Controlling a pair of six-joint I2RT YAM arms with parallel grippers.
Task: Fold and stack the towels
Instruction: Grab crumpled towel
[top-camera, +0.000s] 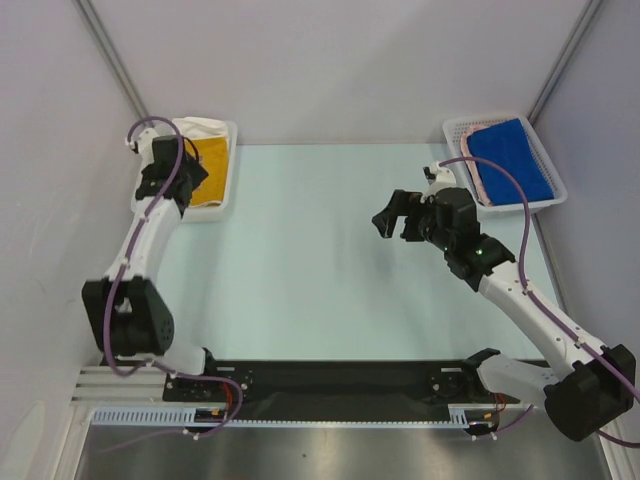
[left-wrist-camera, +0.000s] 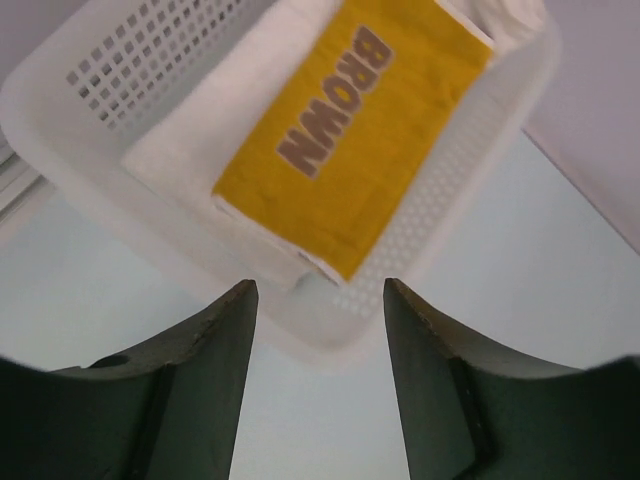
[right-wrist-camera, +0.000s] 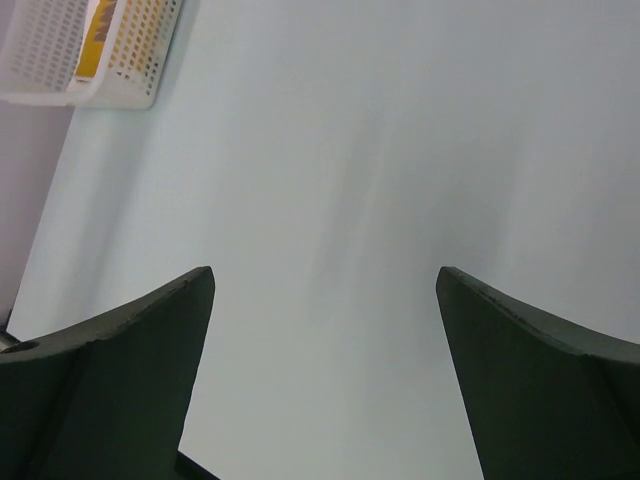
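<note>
While both arms hang over the pale counter (top-camera: 300, 290), neither has hold of anything. The left arm (top-camera: 140, 240) reaches out toward ten o'clock, and the left jaws stand parted above the near rim of a white mesh basket (top-camera: 232, 160) in that corner of the counter. Seen from the left wrist, the gap between the two dark fingers (left-wrist-camera: 200, 380) is empty, with only the basket's wall (left-wrist-camera: 60, 110) and bare counter showing through it.

In that basket lies a folded yellow towel (left-wrist-camera: 350, 130) printed with the word "BROWN" in brown letters. It rests on a white towel (left-wrist-camera: 190, 140) that shows along its side and bunches up at the basket's far end (top-camera: 200, 127).

Over toward two o'clock sits a second mesh basket (top-camera: 455, 128), turned at a slant. It holds a folded blue towel (top-camera: 510, 160) with a pinkish towel (top-camera: 478, 185) peeking out along its edge on the nine o'clock side.

The right arm (top-camera: 530, 310) bends in from five o'clock. The right jaws are spread as wide as they go just beside this basket, pointing toward nine o'clock over open counter, with nothing between them. From the right wrist, only plain counter lies between them, with the first basket far off at eleven o'clock (right-wrist-camera: 130, 60).
</note>
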